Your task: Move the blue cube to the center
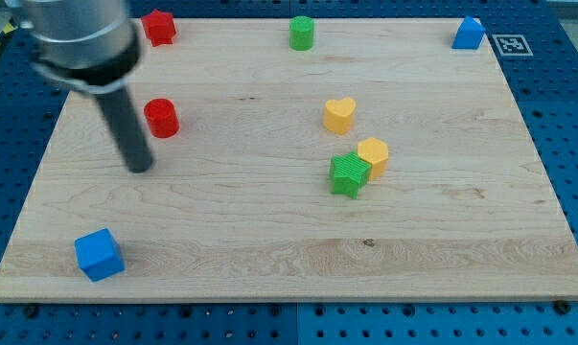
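The blue cube (99, 254) sits near the bottom left corner of the wooden board (269, 240). My tip (140, 168) is at the left of the board, above and a little right of the blue cube, well apart from it. It stands just below and left of a red cylinder (161, 117), with a small gap between them.
A red star-like block (158, 26) lies at the top left, a green cylinder (302, 33) at top middle, a blue block (469, 34) at top right. A yellow heart (339, 114), a yellow block (373, 156) and a green star (349, 174) cluster right of centre.
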You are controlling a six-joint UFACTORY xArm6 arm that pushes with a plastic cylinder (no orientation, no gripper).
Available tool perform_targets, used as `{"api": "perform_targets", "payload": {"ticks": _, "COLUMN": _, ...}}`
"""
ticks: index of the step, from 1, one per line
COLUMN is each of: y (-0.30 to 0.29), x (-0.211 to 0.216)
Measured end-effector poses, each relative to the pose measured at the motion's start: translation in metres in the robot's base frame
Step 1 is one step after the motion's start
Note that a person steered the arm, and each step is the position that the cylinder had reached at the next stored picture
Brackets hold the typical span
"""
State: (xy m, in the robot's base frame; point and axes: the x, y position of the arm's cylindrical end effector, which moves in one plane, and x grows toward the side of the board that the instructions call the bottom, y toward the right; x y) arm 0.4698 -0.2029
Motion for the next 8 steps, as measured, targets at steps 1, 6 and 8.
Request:
{"api": "perform_targets", "payload": {"ticks": 1, "y": -0.054, "x": 0.021}}
{"api": "perform_targets", "payload": {"ticks": 6, "y": -0.003, "x": 0.140}}
{"api": "perform_targets", "payload": {"ticks": 8, "y": 0.012, "x": 0.105}}
